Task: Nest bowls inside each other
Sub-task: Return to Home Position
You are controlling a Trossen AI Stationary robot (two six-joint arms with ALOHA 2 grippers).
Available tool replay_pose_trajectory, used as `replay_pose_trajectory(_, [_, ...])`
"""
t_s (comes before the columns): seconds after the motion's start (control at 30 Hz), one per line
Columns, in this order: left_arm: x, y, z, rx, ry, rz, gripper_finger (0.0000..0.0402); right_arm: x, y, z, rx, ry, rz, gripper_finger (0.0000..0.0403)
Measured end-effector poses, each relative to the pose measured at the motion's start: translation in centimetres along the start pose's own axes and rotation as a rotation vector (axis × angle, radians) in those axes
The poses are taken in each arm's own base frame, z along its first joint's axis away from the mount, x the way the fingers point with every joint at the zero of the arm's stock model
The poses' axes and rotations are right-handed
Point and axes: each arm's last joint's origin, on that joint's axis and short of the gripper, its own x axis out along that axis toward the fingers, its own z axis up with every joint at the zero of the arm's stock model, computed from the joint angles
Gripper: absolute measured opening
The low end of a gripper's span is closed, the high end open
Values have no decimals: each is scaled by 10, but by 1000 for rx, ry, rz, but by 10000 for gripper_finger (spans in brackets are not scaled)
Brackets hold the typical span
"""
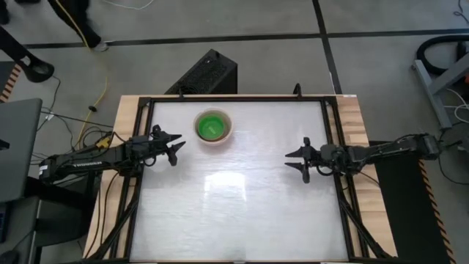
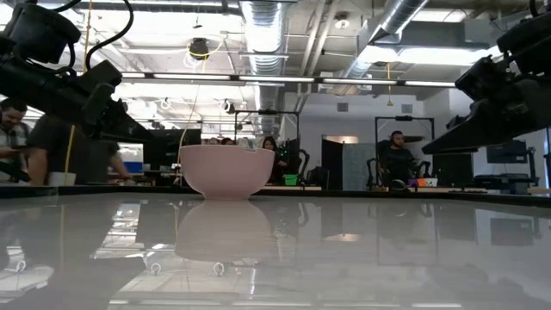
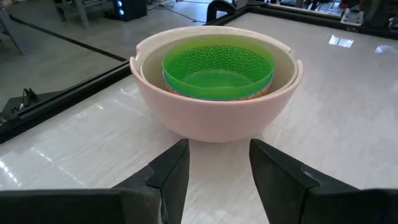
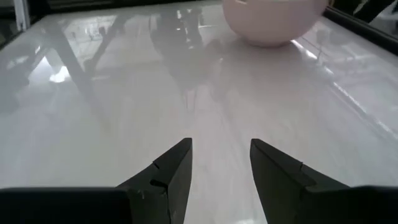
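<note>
The bowls stand nested in one stack [image 1: 213,127] at the table's far left-centre, resting on the pink outer bowl's base [image 2: 225,170]. Inside the pink bowl [image 3: 211,106] sit a cream one [image 3: 283,62], a light blue rim [image 3: 180,87] and the green bowl [image 3: 217,68] on top. My left gripper [image 1: 176,147] is open, just left of the stack, fingers [image 3: 171,174] pointing at it with a gap of table between. My right gripper [image 1: 299,161] is open over bare table at the right, its fingers [image 4: 280,171] aimed toward the stack [image 4: 273,18].
A black frame [image 1: 234,99] runs round the white tabletop [image 1: 242,205]. A black box [image 1: 205,73] stands on the floor beyond the far edge. People and desks show in the room behind [image 2: 396,159]. Bare tabletop spreads between the two grippers and toward the near edge.
</note>
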Motion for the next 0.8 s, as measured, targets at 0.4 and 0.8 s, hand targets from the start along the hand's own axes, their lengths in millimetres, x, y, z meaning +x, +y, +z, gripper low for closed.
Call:
replay_pose_trajectory(0.4, [0, 0, 0, 0, 0, 0, 158, 0, -1, -2, 38, 15, -8, 182])
replay_pose_trajectory(0.8, [0, 0, 0, 0, 0, 0, 158, 0, -1, -2, 38, 16, -8, 182])
